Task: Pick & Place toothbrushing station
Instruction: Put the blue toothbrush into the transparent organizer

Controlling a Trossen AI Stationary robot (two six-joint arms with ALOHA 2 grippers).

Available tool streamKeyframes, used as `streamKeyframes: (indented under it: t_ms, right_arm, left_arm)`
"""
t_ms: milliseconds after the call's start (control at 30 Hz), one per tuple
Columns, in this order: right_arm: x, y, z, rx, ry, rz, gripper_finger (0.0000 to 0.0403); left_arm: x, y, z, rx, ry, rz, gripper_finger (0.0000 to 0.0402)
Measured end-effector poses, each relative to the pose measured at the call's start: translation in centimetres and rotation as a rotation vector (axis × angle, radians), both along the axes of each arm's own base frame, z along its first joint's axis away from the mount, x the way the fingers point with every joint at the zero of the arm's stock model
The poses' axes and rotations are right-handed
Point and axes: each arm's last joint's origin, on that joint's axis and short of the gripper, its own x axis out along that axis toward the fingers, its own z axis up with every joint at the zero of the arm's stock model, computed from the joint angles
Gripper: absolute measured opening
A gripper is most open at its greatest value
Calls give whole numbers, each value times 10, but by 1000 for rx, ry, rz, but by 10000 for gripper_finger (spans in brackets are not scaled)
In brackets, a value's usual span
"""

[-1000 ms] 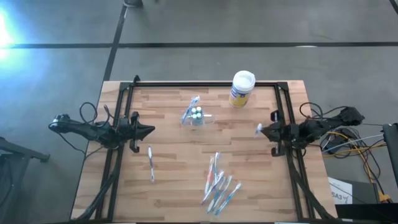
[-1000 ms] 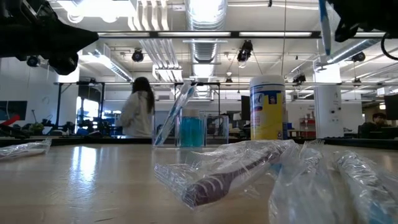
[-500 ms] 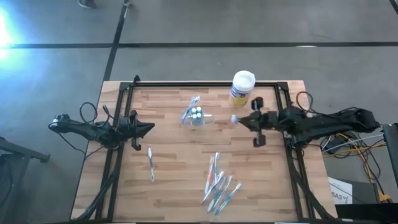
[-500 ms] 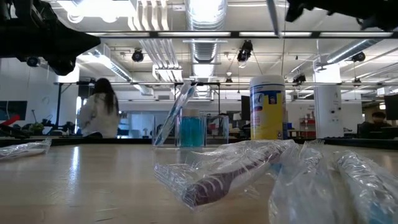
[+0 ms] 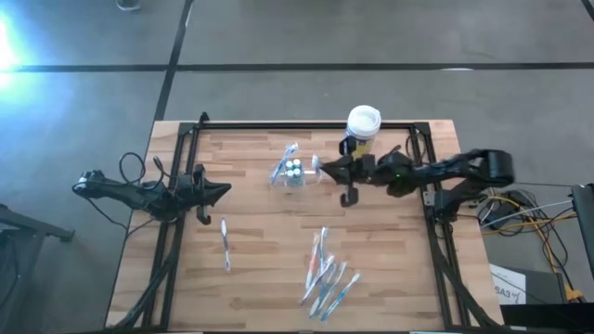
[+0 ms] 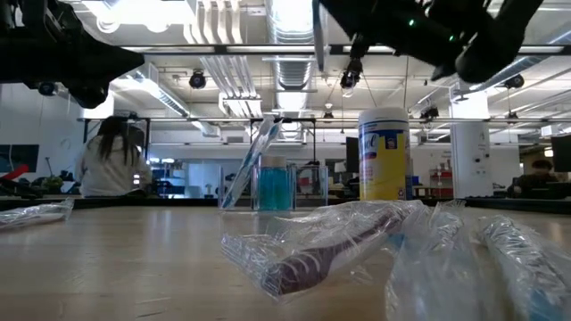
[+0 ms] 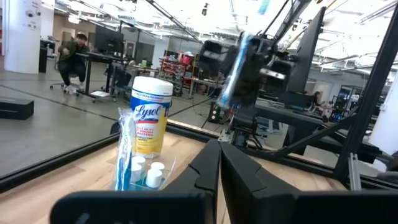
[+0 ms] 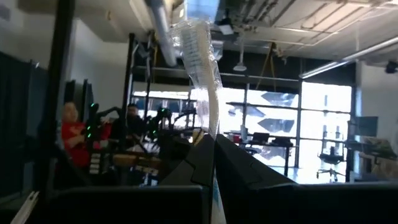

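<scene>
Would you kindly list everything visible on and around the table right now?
Toothbrushing station: one, clear holder with a wrapped brush and white-capped items inside, far middle of the table.
Canister: one, yellow and blue with white lid, far edge, right of the station.
Single wrapped toothbrush: one, lying alone on the left part.
Pile of wrapped toothbrushes: several, near middle.
Table: one, light wood with a black frame.
People: several, one in a light top, in the room around.
Left gripper: parked at the left edge, jaws shut.
Right gripper: beside the station, jaws shut on a wrapped toothbrush.
</scene>
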Motion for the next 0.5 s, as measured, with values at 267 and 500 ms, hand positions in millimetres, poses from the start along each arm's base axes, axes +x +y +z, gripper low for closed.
streamKeyframes:
  t_ms: [267, 500]
  right_arm:
    - [17, -26, -50, 126, 43, -150, 8]
    - [24, -32, -69, 169, 89, -261, 8]
  left_arm:
    - [0, 0, 0, 2, 3, 0, 13]
    - [0, 0, -1, 3, 13, 0, 14]
